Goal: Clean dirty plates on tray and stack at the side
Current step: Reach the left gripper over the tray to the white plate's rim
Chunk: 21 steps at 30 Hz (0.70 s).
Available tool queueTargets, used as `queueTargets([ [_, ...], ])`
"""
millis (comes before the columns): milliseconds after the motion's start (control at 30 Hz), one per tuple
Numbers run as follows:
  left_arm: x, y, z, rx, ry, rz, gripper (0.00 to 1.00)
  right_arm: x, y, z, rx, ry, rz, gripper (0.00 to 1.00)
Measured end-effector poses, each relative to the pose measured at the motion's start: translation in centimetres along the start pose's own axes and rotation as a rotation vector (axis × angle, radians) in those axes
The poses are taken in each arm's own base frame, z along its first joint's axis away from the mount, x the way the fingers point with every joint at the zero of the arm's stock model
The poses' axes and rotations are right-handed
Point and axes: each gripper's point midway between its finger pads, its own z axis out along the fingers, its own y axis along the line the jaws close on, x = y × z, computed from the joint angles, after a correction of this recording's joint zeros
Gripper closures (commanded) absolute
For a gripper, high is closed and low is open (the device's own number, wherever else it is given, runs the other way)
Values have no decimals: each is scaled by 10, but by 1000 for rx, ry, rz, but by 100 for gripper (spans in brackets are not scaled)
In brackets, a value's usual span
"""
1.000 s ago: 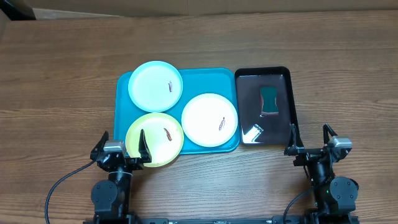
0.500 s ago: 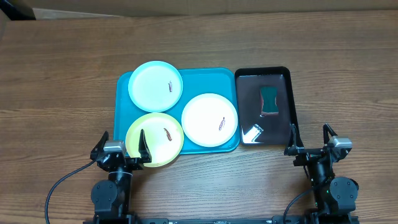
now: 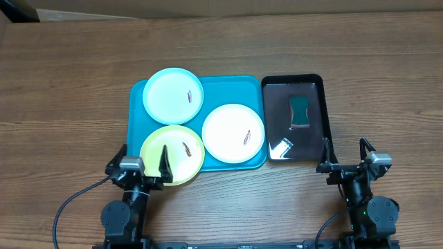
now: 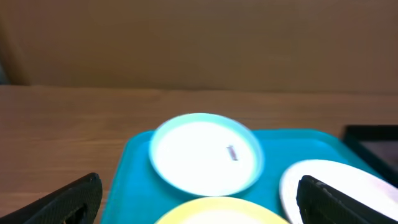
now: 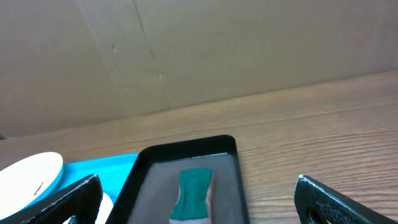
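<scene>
The turquoise tray holds three plates, each with a small brown smear: light cyan at the back left, white at the right, yellow-green at the front left. My left gripper is open and empty at the tray's front left corner, its right finger over the yellow-green plate's near edge. The left wrist view shows the cyan plate, the yellow-green plate and the white plate between wide-open fingers. My right gripper is open and empty, near the front right.
A glossy black tray stands against the turquoise tray's right side, holding a green sponge. The right wrist view shows the sponge ahead. Brown cardboard lines the table's back.
My left gripper has shifted slightly to the right, further over the yellow-green plate's near edge. The right arm and the plates have not moved.
</scene>
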Motion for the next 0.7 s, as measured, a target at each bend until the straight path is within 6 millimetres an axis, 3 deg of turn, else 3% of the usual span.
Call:
queueTargets([
  [200,-3,-23,-11,121,95,-50,0,0,0,0,0,0,-1,0],
  [300,-36,-32,-27,142,128,-65,0,0,0,0,0,0,0,0],
  [367,-71,-38,-39,158,134,-63,0,0,0,0,1,-1,0,0],
  [500,-107,-49,-56,177,337,-86,0,0,0,0,1,0,0,0],
  [700,-129,-66,-52,234,857,-212,0,0,0,0,0,0,0,0],
])
